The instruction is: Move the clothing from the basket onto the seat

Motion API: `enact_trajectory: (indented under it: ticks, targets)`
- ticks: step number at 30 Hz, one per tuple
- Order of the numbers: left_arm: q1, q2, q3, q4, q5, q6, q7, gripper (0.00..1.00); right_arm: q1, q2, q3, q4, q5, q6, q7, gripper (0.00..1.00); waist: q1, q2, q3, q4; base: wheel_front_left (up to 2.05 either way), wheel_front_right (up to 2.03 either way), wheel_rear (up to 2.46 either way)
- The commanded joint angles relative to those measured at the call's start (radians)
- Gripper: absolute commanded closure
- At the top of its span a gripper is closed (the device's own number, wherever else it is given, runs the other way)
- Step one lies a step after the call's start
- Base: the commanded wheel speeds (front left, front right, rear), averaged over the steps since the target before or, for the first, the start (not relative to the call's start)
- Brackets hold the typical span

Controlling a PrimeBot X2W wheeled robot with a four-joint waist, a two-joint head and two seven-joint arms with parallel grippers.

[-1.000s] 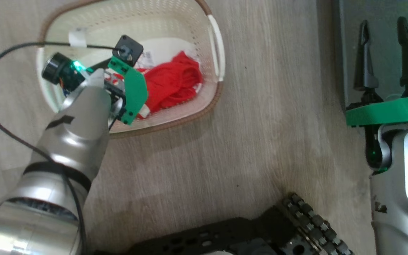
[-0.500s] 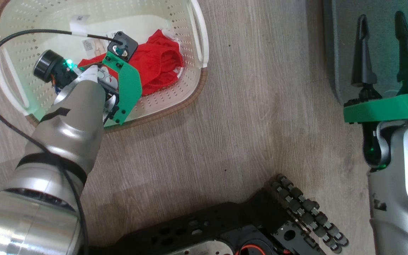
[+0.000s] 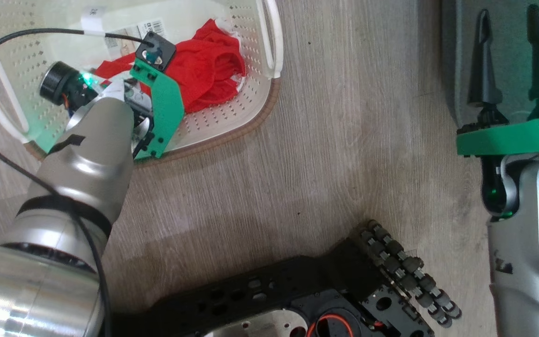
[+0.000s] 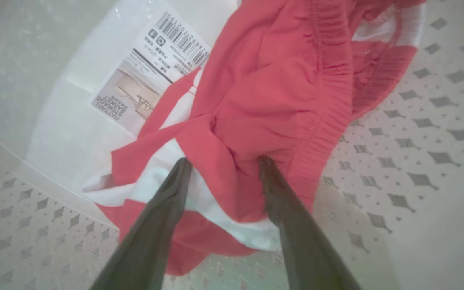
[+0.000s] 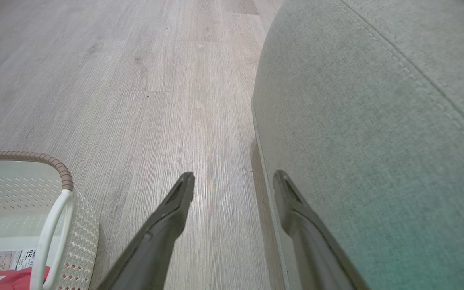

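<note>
our left arm (image 3: 87, 159) comes up from the low left corner of the head view and bends down into the basket (image 3: 251, 127). the left claw (image 4: 224, 161) points down at the basket floor. its two dark fingers stand apart, not squeezed. both tips press into the clothing (image 4: 264, 88), and a fold of red cloth sits up between them. most of the red cloth lies past the tips and over to the right-hand finger's side, with a stretchy band running by that finger. a white strip of the cloth lies under both fingers. the label sticker (image 4: 143, 80) is on the basket floor, past the left-hand finger, and the red cloth covers one corner of it.

next comes bare wood floor (image 3: 344, 164), with our black base (image 3: 297, 299) low in the head view.

our right arm (image 3: 527, 234) stands straight up at the right edge. the right claw (image 5: 234, 175) is wide apart and holds nothing. one finger is over the floor and the other is over the edge of the seat (image 5: 377, 121). we cannot tell if that finger touches the seat. the basket and the clothing are well apart from this claw, low on its other side.
</note>
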Motion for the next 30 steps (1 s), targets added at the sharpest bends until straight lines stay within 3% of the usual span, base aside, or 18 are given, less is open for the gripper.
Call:
enact_trajectory:
  ticks: [1,2,3,9,13,20,25,30]
  targets:
    - [0.009,0.020,0.006,-0.008,-0.009,0.000,-0.007,0.58,0.031,-0.004,0.009,-0.030,0.003,0.000,-0.006,0.00,-0.0001,0.0000,0.005,0.001,0.00,0.00,0.00]
    - [0.011,0.020,0.003,-0.008,-0.012,0.000,-0.009,0.87,0.031,-0.004,0.008,-0.030,0.003,0.000,-0.006,0.00,-0.0001,0.0000,0.005,0.001,0.00,0.00,0.00]
    - [0.014,0.019,-0.001,-0.007,-0.017,-0.001,-0.012,1.00,0.031,-0.004,0.007,-0.029,0.002,0.000,-0.006,0.00,-0.0001,0.0000,0.004,0.001,0.00,0.00,0.00]
    - [0.051,0.011,-0.017,-0.044,-0.113,-0.001,-0.095,1.00,0.038,-0.004,-0.014,-0.014,-0.006,0.000,-0.006,0.00,-0.0001,0.0000,-0.062,0.024,0.00,0.00,0.00]
    - [0.106,0.010,-0.033,-0.122,-0.219,-0.001,-0.213,1.00,0.063,-0.004,-0.040,0.004,-0.032,0.000,-0.006,0.00,-0.0001,0.0000,-0.167,0.060,0.00,0.00,0.00]
    - [0.202,0.026,0.036,-0.137,-0.320,0.003,-0.419,1.00,0.131,-0.004,-0.079,0.031,-0.099,0.000,-0.006,0.00,-0.0001,0.0000,-0.404,0.138,0.00,0.00,0.00]
    - [0.304,0.053,0.095,-0.190,-0.368,0.023,-0.459,1.00,0.189,-0.004,-0.092,0.056,-0.129,0.000,-0.006,0.00,-0.0001,0.0000,-0.557,0.193,0.00,0.00,0.00]
    - [0.414,0.082,0.151,-0.330,-0.384,0.061,-0.462,1.00,0.236,-0.004,-0.101,0.075,-0.146,0.000,-0.006,0.00,-0.0001,0.0000,-0.658,0.232,0.00,0.00,0.00]
